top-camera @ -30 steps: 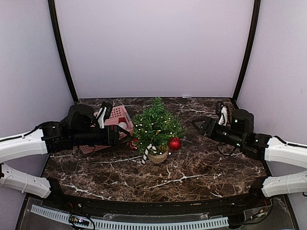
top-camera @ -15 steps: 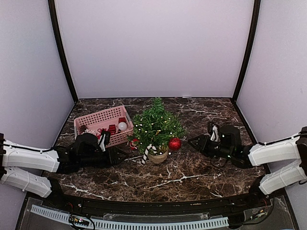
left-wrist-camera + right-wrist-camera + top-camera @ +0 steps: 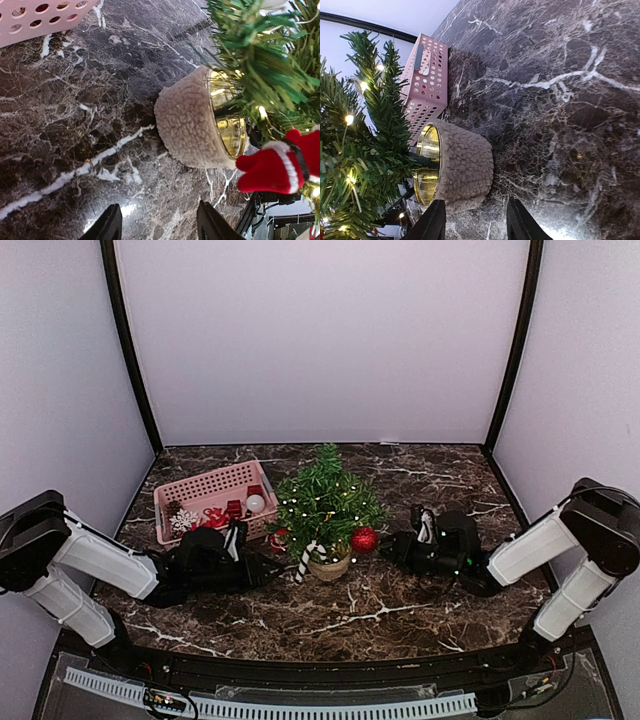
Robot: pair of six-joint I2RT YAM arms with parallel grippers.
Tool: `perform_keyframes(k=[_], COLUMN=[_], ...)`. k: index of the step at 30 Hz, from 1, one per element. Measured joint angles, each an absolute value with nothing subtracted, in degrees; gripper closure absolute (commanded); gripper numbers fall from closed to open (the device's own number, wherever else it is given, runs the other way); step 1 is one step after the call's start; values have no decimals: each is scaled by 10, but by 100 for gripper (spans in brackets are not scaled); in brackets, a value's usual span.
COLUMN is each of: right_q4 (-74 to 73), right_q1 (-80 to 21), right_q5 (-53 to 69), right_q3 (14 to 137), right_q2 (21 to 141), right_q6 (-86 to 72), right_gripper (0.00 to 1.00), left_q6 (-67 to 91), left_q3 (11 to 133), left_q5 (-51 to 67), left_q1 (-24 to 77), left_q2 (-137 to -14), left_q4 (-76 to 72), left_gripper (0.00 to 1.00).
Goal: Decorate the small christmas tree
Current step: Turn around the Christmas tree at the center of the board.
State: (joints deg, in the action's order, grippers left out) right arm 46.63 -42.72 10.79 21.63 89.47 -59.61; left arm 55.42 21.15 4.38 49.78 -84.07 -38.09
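The small christmas tree (image 3: 325, 502) stands upright mid-table in its tan fuzzy pot (image 3: 329, 565), lit with tiny lights. A red ball (image 3: 364, 539), a candy cane (image 3: 304, 562) and a red ornament (image 3: 278, 538) hang on it. My left gripper (image 3: 268, 570) lies low on the table just left of the pot, open and empty. My right gripper (image 3: 386, 549) lies low to the right of the pot, also open and empty. In the left wrist view the pot (image 3: 187, 125) sits ahead of the left gripper (image 3: 160, 226), apart from it. The right wrist view shows the pot (image 3: 465, 167) just beyond the right gripper (image 3: 475, 222).
A pink perforated basket (image 3: 200, 488) with several ornaments stands behind and left of the tree, also in the wrist views as the basket (image 3: 45, 12) and basket (image 3: 426, 82). A red, white-trimmed ornament (image 3: 275, 167) hangs low on the tree. Dark marble table, walls close around.
Both arms have dropped from raised poses to low on the table and drawn in toward the pot. The left left the basket area. Both pairs of jaws have narrowed somewhat.
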Motion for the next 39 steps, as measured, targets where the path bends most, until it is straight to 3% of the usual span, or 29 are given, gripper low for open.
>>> perform_keyframes(k=[15, 39], right_q4=[578, 609], right_q1=[-446, -469], right_q5=[147, 157], right_q3=[270, 273], right_q2=[1018, 1031], right_q6=[-627, -643], right_gripper=[64, 71], left_q6=[547, 486], left_q3=[237, 310], left_q5=[40, 41], left_q1=[498, 498], left_q2=[-965, -1037], left_q4=[-480, -497], left_gripper=[46, 45])
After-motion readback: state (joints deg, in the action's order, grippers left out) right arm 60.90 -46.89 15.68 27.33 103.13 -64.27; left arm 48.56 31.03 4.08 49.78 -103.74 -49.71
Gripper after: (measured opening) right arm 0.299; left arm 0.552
